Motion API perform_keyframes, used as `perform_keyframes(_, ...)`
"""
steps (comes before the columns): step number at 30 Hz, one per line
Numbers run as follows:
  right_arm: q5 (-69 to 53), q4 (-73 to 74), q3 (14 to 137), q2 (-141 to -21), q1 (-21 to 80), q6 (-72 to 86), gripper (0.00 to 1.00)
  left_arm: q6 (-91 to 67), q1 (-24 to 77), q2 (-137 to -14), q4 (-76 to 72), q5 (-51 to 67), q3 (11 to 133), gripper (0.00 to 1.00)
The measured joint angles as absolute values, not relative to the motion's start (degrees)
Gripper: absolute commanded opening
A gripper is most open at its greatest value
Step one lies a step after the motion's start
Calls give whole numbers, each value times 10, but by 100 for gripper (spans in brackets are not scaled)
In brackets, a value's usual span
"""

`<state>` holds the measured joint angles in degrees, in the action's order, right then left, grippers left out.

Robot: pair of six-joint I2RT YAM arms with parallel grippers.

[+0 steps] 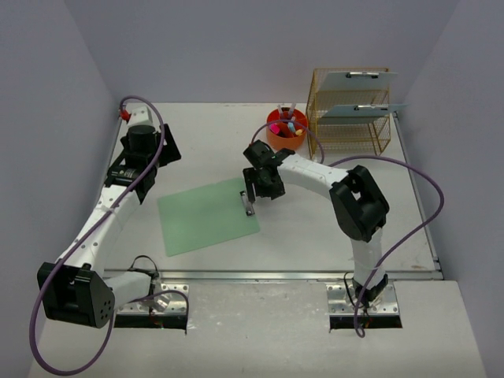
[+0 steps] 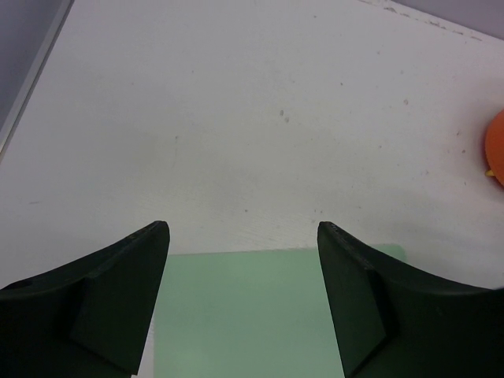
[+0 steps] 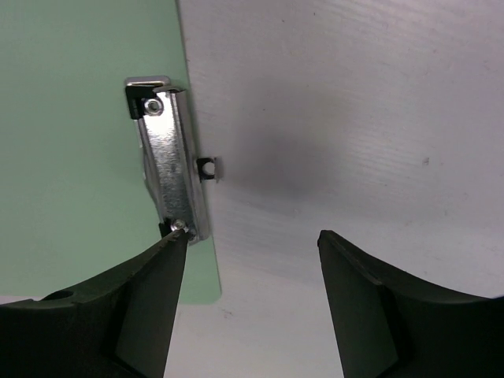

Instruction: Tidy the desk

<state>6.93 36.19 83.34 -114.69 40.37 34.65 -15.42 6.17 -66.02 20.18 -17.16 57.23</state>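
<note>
The white desk [image 1: 315, 228] holds a green clipboard [image 1: 206, 214] lying flat at its middle, its metal clip [image 1: 248, 203] at the right edge. My right gripper [image 1: 257, 189] hovers open over that edge; in the right wrist view the clip [image 3: 169, 157] lies just ahead of the left fingertip [image 3: 161, 272], nothing between the jaws. My left gripper [image 1: 148, 175] is open and empty at the desk's back left; its wrist view shows the green clipboard [image 2: 244, 315] below the spread fingers [image 2: 134, 283].
An orange cup [image 1: 287, 130] with pens stands at the back, also at the edge of the left wrist view [image 2: 496, 150]. A gold wire rack [image 1: 350, 114] with two blue clipboards stands at the back right. Lavender walls surround the desk; a metal rail [image 1: 276, 275] runs along the front.
</note>
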Motion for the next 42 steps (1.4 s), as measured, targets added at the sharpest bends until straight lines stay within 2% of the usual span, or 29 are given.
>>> perform_keyframes(15,57,366,892,-1240,430,367,72,-154,59,-668,189,-171,551,75)
perform_keyframes(18,50,364,895,-1242,431,368,65,-154,57,-668,186,-169,546,74)
perform_keyframes(25,34,359,897,-1244,433,368,63,-153,52,-668,181,-161,538,74)
perform_keyframes(32,23,349,887,-1239,426,364,70,-152,51,-668,179,-156,534,74)
perform_keyframes(42,-32,335,886,-1237,418,359,69,-151,51,-668,178,-149,529,74)
